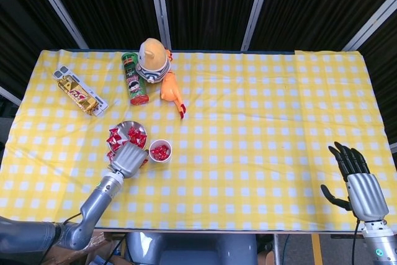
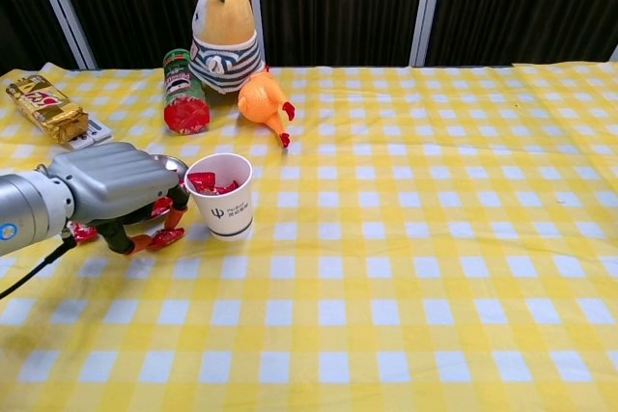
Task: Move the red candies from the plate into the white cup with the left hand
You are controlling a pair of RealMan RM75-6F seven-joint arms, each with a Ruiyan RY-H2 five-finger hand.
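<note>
The white cup [image 2: 222,206] [image 1: 160,151] stands on the yellow checked cloth with red candies inside. Just left of it is the metal plate [image 1: 123,128] [image 2: 175,163] with several red candies [image 1: 136,136], largely hidden by my left hand in the chest view. My left hand [image 2: 114,184] [image 1: 128,158] is lowered by the plate's near edge, its fingers curled around a loose red candy [image 2: 166,236] lying on the cloth. Another candy [image 2: 82,232] lies further left. My right hand [image 1: 360,187] hovers at the near right edge, fingers spread, holding nothing.
At the back left stand a green chip can [image 1: 134,80] [image 2: 182,94], a plush toy [image 1: 152,59] [image 2: 225,36] and an orange toy bird [image 1: 172,89] [image 2: 263,98]. A gold snack pack [image 1: 79,93] [image 2: 43,103] lies far left.
</note>
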